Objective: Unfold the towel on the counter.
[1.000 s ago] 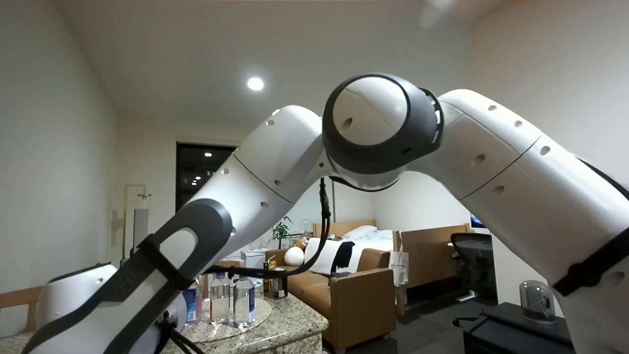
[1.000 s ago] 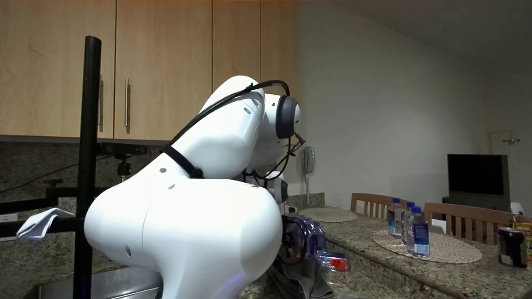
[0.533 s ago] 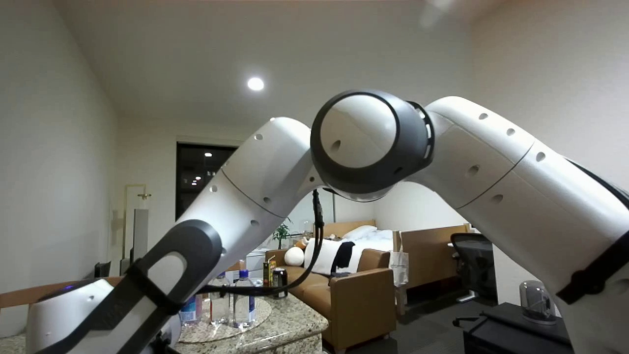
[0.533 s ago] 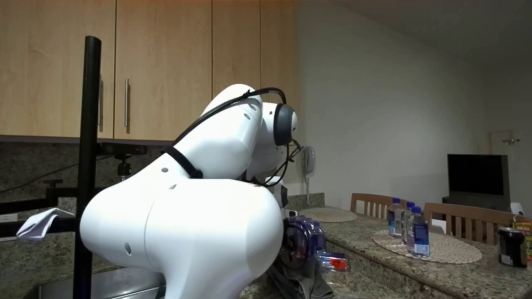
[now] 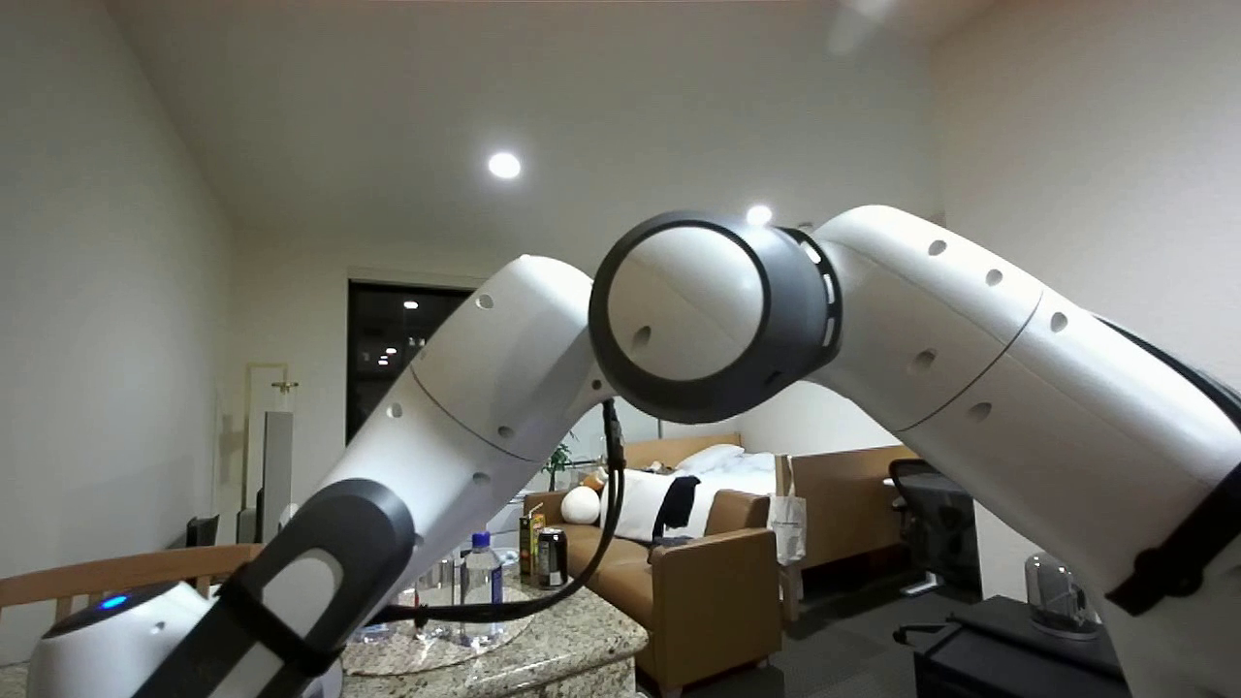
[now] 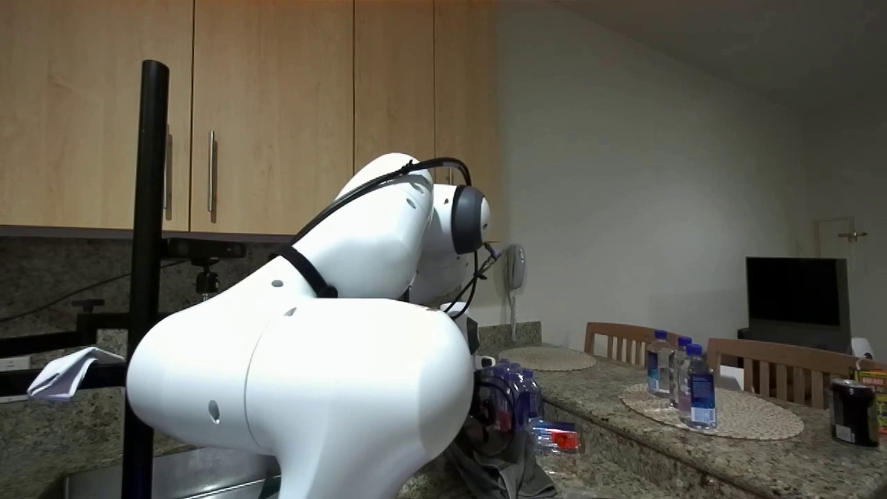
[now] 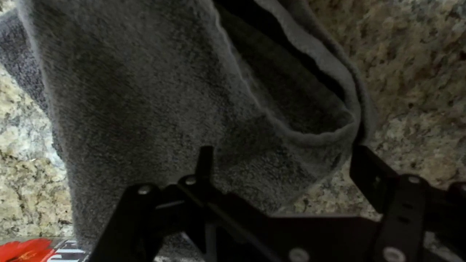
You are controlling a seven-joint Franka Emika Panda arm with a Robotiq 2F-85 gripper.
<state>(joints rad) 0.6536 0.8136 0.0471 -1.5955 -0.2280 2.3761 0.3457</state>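
In the wrist view, the gripper is holding its two fingers spread well apart over a grey towel. One finger is showing against the body of the towel, the other at its folded corner; whether either is touching it, I cannot tell. The towel is lying on the speckled table, doubled over on itself, and one fold is gaping around a dark hollow. In an exterior view, the white arm is partly hiding the towel, which is lying crumpled near a cluster of bottles and a red-and-blue packet. Three more bottles are standing upright on a round mat, and a dark can is standing nearby.
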